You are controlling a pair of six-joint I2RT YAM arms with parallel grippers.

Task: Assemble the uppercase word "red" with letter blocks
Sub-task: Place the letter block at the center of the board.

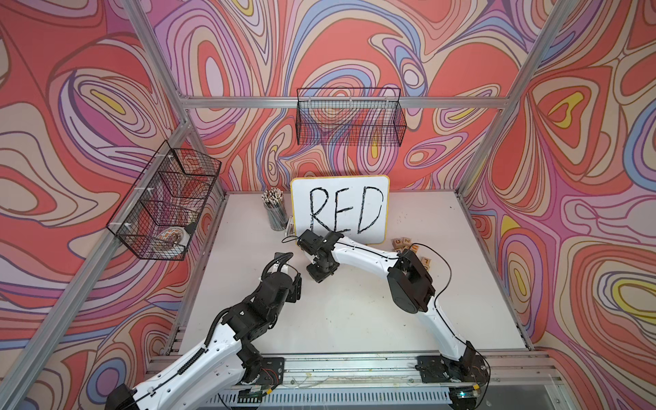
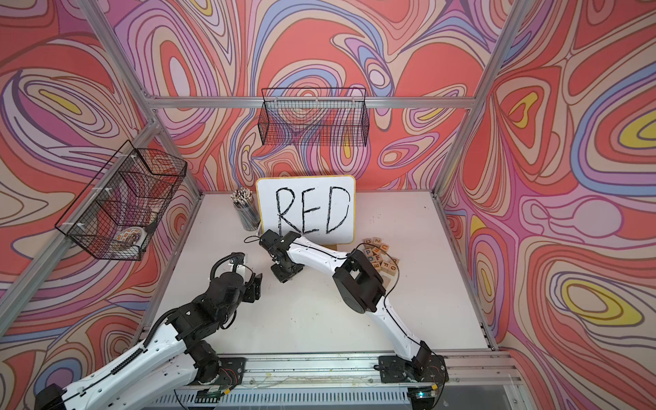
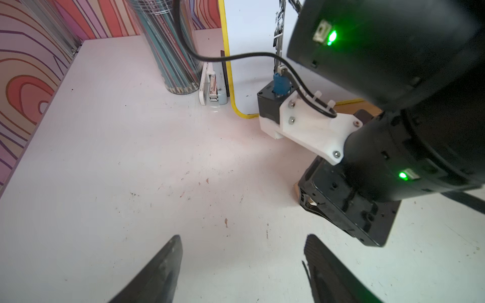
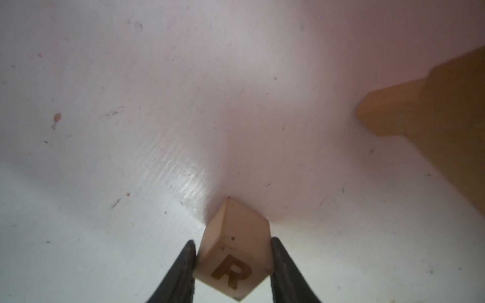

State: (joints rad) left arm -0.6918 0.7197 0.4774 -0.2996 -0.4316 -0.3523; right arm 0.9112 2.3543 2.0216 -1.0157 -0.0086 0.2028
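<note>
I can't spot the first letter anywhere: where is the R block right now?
The R block sits pinched in the right gripper, clearest in the right wrist view, low over the table just in front of the whiteboard.

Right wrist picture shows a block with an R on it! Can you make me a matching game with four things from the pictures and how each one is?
Things:
1. R block
2. whiteboard
3. pencil cup
4. left gripper

How they are:
A. open, nothing between its fingers
B. stands upright, RED written on it
C. pinched in the right gripper
D. clear, full of pencils

Pairs: 1-C, 2-B, 3-D, 4-A
</note>
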